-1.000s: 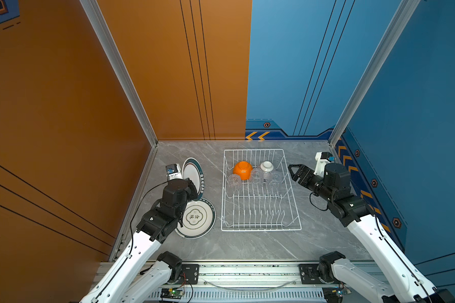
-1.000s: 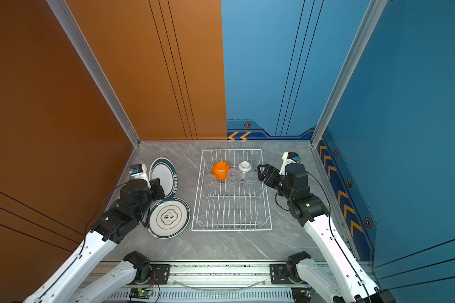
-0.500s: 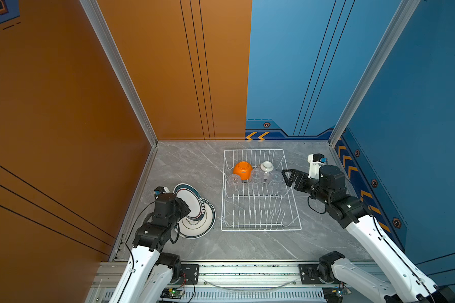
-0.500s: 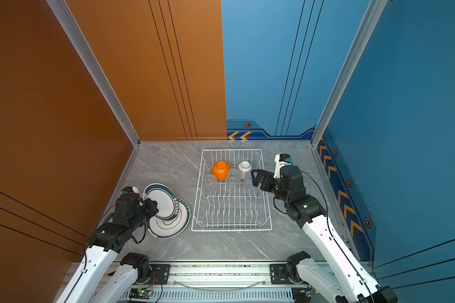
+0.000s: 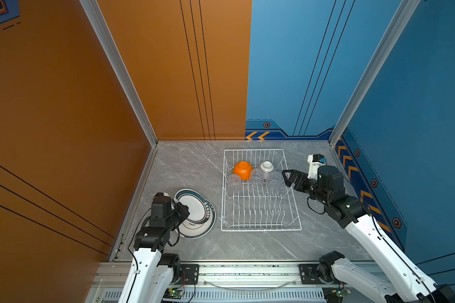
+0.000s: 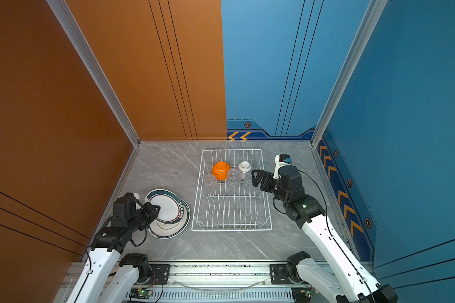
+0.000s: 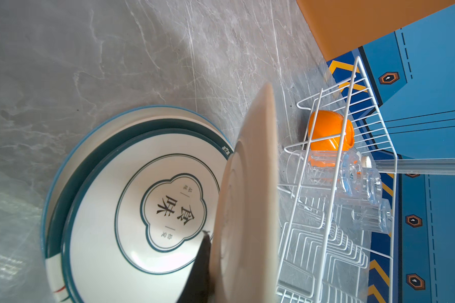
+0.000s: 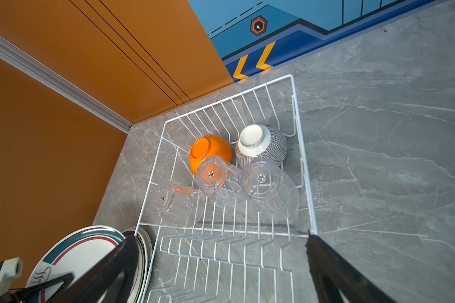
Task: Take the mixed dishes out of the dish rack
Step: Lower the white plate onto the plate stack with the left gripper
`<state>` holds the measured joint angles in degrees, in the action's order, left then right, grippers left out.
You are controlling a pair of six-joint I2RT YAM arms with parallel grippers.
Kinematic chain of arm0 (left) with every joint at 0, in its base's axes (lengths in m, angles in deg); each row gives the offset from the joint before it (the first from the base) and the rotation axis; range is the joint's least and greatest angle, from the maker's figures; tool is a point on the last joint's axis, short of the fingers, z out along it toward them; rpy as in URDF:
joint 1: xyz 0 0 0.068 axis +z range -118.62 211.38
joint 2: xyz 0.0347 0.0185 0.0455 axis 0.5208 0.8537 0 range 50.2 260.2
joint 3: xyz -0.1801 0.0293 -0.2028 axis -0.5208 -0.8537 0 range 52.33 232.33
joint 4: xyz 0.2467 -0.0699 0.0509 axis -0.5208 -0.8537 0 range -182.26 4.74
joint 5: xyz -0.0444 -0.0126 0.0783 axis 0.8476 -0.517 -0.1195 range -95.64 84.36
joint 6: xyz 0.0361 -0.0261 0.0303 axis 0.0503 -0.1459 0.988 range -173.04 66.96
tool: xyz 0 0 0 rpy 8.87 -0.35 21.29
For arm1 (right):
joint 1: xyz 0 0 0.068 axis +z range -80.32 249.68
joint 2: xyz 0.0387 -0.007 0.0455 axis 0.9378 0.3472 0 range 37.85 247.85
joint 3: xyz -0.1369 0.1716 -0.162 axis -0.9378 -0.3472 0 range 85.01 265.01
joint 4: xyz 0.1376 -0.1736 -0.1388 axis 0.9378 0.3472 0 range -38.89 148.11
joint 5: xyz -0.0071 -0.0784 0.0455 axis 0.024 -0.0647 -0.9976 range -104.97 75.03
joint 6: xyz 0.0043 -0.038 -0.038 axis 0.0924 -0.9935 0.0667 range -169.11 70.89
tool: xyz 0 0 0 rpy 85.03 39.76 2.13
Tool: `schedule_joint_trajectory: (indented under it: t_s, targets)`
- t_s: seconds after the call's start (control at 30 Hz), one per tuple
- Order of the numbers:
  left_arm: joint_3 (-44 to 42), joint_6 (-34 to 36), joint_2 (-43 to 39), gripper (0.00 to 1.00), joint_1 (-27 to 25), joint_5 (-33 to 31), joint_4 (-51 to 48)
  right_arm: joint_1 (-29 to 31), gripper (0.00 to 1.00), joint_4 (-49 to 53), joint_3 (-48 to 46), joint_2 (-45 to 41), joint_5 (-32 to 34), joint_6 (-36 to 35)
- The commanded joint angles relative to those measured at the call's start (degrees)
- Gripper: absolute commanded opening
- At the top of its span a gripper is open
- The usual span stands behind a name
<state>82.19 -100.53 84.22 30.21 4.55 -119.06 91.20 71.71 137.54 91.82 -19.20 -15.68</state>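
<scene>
At the left side of the table, the left gripper is clenched on the rim of a teal-rimmed plate. The plate is carried tilted above the plate stack, which lies flat just beside the dish rack. The left wrist view shows the carried plate almost edge-on, with one dark finger against its face and the other hidden behind it. Whether its lower edge already touches the stack cannot be told.

The step in hand appears to be setting this plate down. It is done well by levelling the plate, centring it over the stack and lowering until it rests before the jaws part. A tilted release would let it slide or clatter.

The right gripper has its jaws spread wide and grasps nothing. It hovers at the rack's right rim, pointed at the nearest of three glass cups. These cups sit base-up and leaning across the rack's far half. Behind them, an orange bowl and a ribbed bowl rest upside down, side by side. The near rows of prongs hold no dishes.

For the next pick the jaws should straddle the cup's body clear of the wire rim and close gently, since the clear wall looks slick. The cup should then be lifted straight off its prongs without nudging its neighbour or the ribbed bowl.
</scene>
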Motion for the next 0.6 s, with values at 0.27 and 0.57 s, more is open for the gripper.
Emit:
schedule_joint_trajectory:
  t_s: [0.27,0.57]
  targets:
    - [-1.2,2.8,3.4,0.04,2.1,6.6,2.8,1.4,1.00,0.9,0.0,1.6,3.8,1.4]
    - [-1.4,5.0,5.0,0.23,4.5,7.3,1.5,1.6,1.00,1.0,-0.4,0.7,6.3,1.7]
